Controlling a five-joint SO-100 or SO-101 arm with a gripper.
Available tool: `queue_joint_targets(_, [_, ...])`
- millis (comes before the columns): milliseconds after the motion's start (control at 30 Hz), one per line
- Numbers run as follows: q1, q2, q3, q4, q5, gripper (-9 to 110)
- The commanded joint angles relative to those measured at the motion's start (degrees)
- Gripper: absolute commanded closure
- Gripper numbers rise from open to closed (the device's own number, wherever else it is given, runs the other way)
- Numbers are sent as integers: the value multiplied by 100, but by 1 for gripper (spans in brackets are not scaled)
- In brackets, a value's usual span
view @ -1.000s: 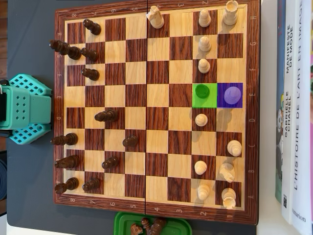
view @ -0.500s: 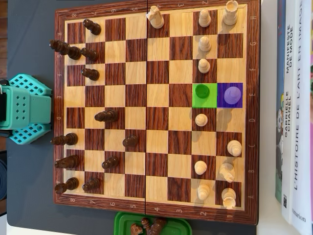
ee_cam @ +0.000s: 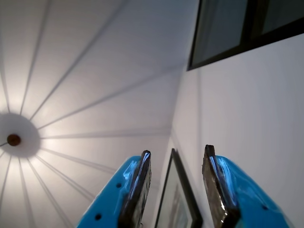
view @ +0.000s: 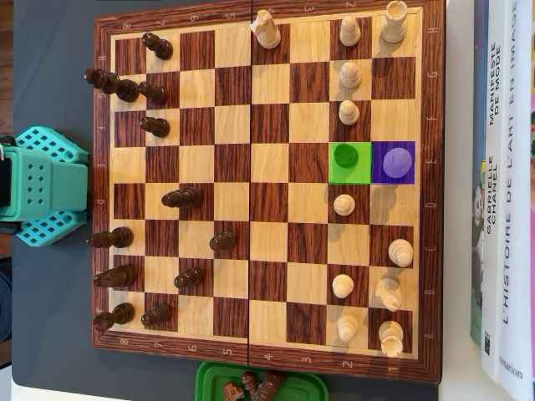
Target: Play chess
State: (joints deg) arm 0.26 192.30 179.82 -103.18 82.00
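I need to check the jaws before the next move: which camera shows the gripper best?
The wrist view: the gripper fills the bottom edge, its two blue fingers apart with nothing between them, pointing up at the ceiling. The overhead view shows only the arm's teal base left of the board, not the gripper.

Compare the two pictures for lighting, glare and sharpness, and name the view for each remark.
Wrist view: aimed at the ceiling, a bright patch glares around the round ceiling fitting; the blue end effector looks soft, its finger edges shiny. Overhead view: even light, the wooden chessboard sharp with short soft shadows beside the pieces; the green square and purple square are flat colour tints.
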Motion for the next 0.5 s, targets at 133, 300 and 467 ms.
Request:
queue_joint_targets(133, [-53, -62, 123, -18, 26, 85])
queue_joint_targets(300, [-53, -62, 123, -18, 9, 85])
queue_joint_targets(467, [0, -62, 123, -9, -9, 85])
